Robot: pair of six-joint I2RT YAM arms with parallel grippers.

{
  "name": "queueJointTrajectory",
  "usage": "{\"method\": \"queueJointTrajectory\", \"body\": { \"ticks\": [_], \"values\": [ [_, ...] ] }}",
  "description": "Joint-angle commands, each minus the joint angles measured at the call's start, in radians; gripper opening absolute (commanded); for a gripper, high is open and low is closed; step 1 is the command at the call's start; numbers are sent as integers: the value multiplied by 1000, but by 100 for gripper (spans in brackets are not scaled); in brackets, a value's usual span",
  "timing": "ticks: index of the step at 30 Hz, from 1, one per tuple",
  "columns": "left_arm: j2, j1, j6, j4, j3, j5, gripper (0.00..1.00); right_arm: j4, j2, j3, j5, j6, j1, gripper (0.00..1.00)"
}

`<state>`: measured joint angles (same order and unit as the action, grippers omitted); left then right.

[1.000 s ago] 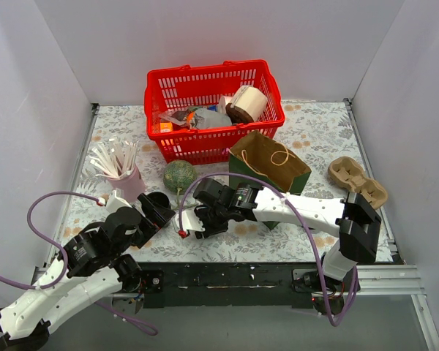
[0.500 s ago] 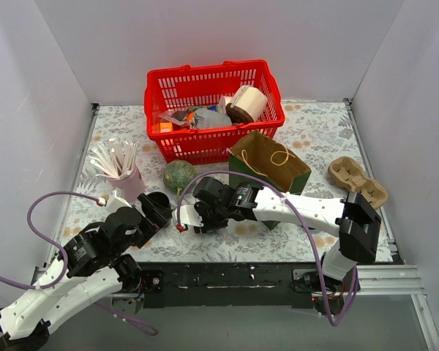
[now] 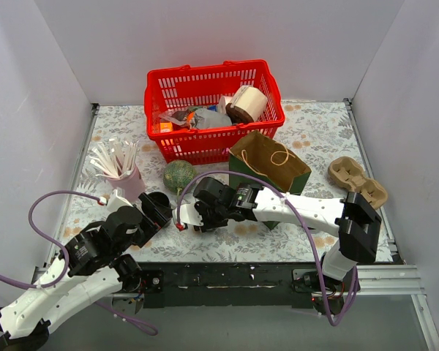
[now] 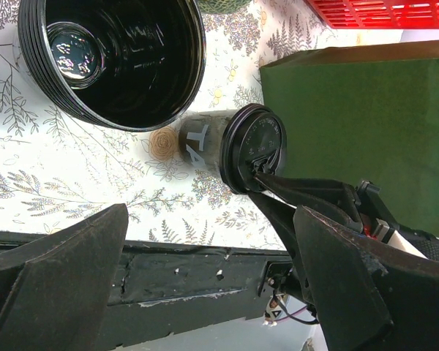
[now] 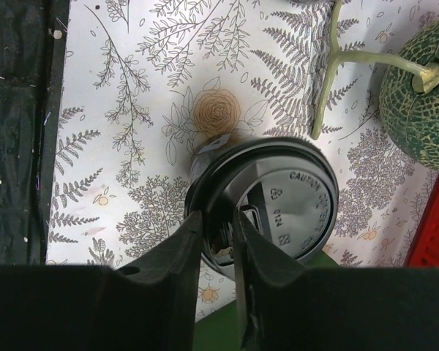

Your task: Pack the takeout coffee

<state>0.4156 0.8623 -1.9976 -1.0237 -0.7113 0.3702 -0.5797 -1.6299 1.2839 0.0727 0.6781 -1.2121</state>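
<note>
Right gripper [image 5: 218, 223] pinches the glossy round lid rim of the black takeout coffee [image 5: 289, 197].

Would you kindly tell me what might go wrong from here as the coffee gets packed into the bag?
1. The right gripper pinches only the rim of the lid, not the cup. The lid might pop off and the cup would drop.
2. The cup might tilt rather than stay upright, so any liquid inside might leak at the lid.
3. The bowl sits close beside the cup, which might knock it on a swing toward the bag.
</note>
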Motion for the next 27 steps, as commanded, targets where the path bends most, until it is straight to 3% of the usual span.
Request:
{"method": "queueJointTrajectory", "body": {
  "ticks": [1, 8, 14, 27],
  "values": [
    [11, 0, -49, -6, -5, 10, 98, 0, -21, -14, -7, -12, 3, 25],
    [9, 0, -50, -10, -13, 15, 98, 3, -21, -11, -11, -14, 6, 17],
    [11, 0, -52, -15, -16, 16, 98, 17, -21, -6, -34, -32, 8, 2],
    [6, 0, -58, -15, -16, 26, 98, 101, 99, -17, -116, -31, 8, 1]
  ]
}}
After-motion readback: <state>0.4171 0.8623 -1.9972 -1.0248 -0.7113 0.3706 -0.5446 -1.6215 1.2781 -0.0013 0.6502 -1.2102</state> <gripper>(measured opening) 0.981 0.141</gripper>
